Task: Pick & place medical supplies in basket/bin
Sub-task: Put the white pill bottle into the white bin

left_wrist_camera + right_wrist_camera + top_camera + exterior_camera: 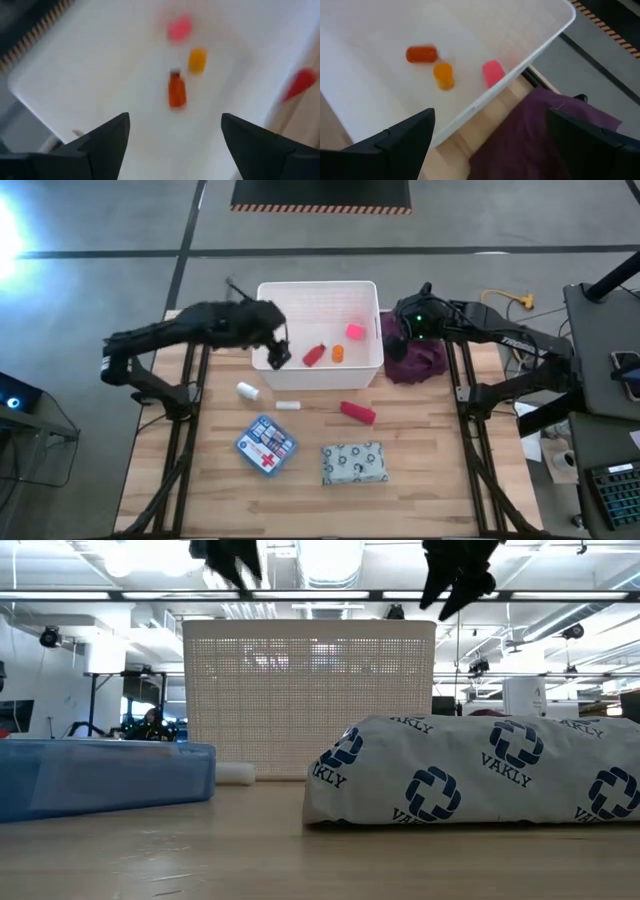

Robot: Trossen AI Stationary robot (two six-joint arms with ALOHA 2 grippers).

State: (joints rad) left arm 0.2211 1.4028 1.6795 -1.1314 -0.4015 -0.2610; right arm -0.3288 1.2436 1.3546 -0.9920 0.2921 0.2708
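The white basket point(320, 300) stands at the table's far middle; a red bottle point(314, 355), an orange piece point(338, 353) and a pink piece point(355, 332) lie on its floor. My left gripper point(278, 355) hovers open and empty over the basket's near-left corner, and its wrist view looks down on the red bottle point(176, 92). My right gripper point(400, 332) hangs open and empty above the dark purple cloth point(418, 360), beside the basket's right wall. A blue packet point(266, 445), a pale green pouch point(353, 463), a red piece point(357, 412) and two white pieces point(247, 390) lie flat on the table.
The wooden table point(440, 470) has bare room to the right of the pouch and along its left side. In the low view the pouch point(470, 775) and blue packet point(100, 775) lie in front of the basket point(310, 700). Desks and cables stand beyond the right edge.
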